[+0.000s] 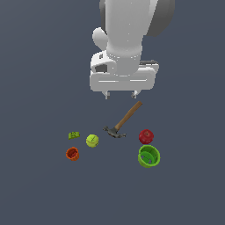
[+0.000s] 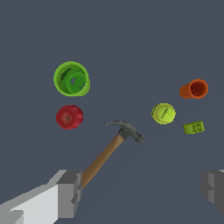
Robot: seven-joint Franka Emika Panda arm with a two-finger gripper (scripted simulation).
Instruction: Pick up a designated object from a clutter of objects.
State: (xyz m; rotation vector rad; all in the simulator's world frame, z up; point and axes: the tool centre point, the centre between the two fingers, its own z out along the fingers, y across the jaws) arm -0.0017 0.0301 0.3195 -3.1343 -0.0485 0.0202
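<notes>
The small orange-red cup [image 1: 72, 154] stands upright on the grey floor at the exterior view's left, and shows in the wrist view [image 2: 194, 89]. Near it are a yellow-green tennis ball [image 1: 92, 140] [image 2: 163, 113] and a tiny green block [image 1: 74, 135] [image 2: 194, 127]. My gripper [image 1: 120, 94] [image 2: 142, 190] hangs open and empty high above the hammer's wooden handle [image 1: 129, 115] [image 2: 103, 159], well apart from the orange cup.
The hammer head [image 1: 114, 132] [image 2: 129, 130] lies mid-scene. A dark-red apple [image 1: 146, 136] [image 2: 69, 117] and a larger bright green cup [image 1: 149, 156] [image 2: 71, 78] sit at the exterior view's right.
</notes>
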